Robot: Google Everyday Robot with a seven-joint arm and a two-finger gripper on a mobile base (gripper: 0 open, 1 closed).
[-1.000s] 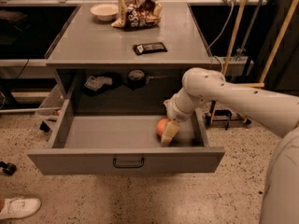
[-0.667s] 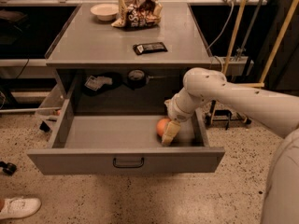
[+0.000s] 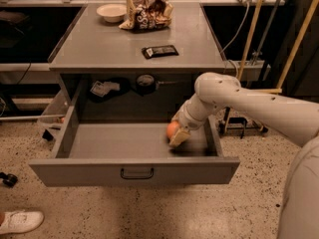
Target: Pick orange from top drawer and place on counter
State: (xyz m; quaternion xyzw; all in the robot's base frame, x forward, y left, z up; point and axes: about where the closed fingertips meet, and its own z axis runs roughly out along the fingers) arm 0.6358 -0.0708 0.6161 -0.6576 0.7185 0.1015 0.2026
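The top drawer is pulled fully open, its front panel and dark bar handle facing me. The orange is inside at the right end, just above the drawer floor. My gripper reaches down into the drawer from the right and is closing on the orange, with one pale finger showing below and right of the fruit. The counter is the grey top above the drawer.
On the counter stand a white bowl and a chip bag at the back, and a dark snack bar near the front right. Wooden poles and a cable stand to the right. A white shoe lies on the floor at the lower left.
The orange and my gripper have barely moved inside the drawer. The drawer and the counter items have not moved.
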